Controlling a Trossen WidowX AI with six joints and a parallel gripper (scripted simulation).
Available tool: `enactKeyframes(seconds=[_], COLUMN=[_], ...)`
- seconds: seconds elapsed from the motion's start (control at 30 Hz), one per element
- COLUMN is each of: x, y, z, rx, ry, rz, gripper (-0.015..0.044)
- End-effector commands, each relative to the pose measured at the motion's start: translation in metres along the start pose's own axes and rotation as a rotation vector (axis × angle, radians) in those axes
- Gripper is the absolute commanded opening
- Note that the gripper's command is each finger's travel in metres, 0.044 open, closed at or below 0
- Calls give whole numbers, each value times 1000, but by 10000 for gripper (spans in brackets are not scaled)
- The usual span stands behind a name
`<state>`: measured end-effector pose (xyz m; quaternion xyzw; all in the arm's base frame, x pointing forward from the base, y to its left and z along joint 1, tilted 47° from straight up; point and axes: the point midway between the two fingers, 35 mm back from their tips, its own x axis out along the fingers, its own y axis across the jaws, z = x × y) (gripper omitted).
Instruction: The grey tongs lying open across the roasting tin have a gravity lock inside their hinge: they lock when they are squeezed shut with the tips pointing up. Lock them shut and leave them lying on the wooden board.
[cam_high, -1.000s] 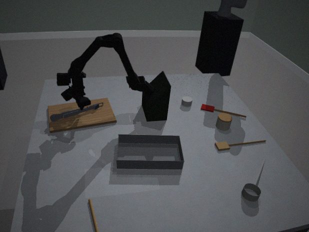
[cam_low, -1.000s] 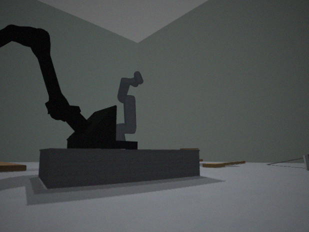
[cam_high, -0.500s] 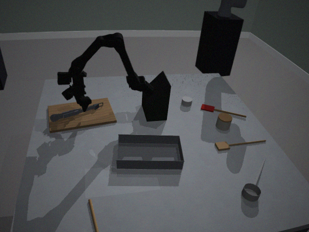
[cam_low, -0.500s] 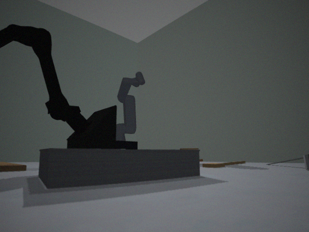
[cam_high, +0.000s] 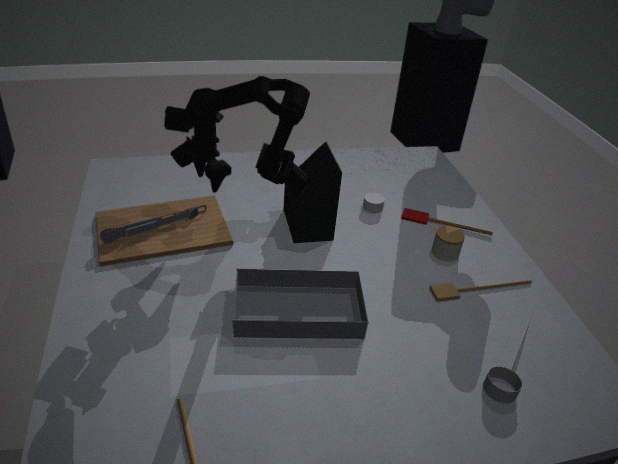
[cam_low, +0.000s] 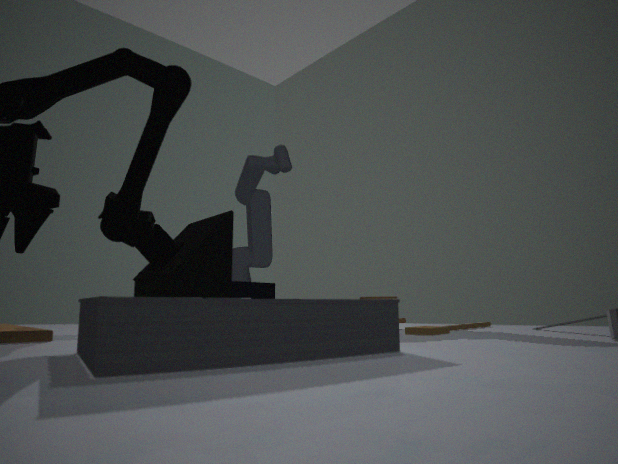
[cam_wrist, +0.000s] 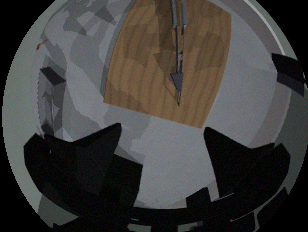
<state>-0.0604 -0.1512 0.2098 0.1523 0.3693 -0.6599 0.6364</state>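
Observation:
The grey tongs (cam_high: 112, 235) (cam_wrist: 177, 80) lie on the wooden board (cam_high: 200, 237) (cam_low: 25, 335) (cam_wrist: 130, 75), hinge end toward my gripper and the board's right edge in the top view. Their two arms lie close together, nearly parallel, with a narrow gap between. Whether the lock inside the hinge is engaged cannot be seen. My gripper (cam_high: 207, 183) (cam_wrist: 163, 129) is wide open and empty. It hangs above and beyond the hinge end, touching neither tongs nor board. The roasting tin (cam_high: 300, 330) (cam_low: 240, 330) stands with no tongs on it.
A dark angular block (cam_high: 315, 210) stands at the arm's base. To the right are a white disc (cam_high: 373, 202), a red-headed spatula (cam_high: 415, 216), a lidded pot (cam_high: 446, 247), a wooden spatula (cam_high: 445, 291) and a small pan (cam_high: 502, 392). A wooden stick (cam_high: 186, 430) lies in front.

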Motion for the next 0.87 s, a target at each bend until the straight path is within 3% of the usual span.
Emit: enactKeyframes(seconds=[0.0,0.57,0.83], x=[-1,-44,-45], y=[10,6,6], z=[-11,-3,-2], rx=[-3,6,6], ry=[-7,-14,-16], rz=[5,-7,-8], gripper=[440,440,440])
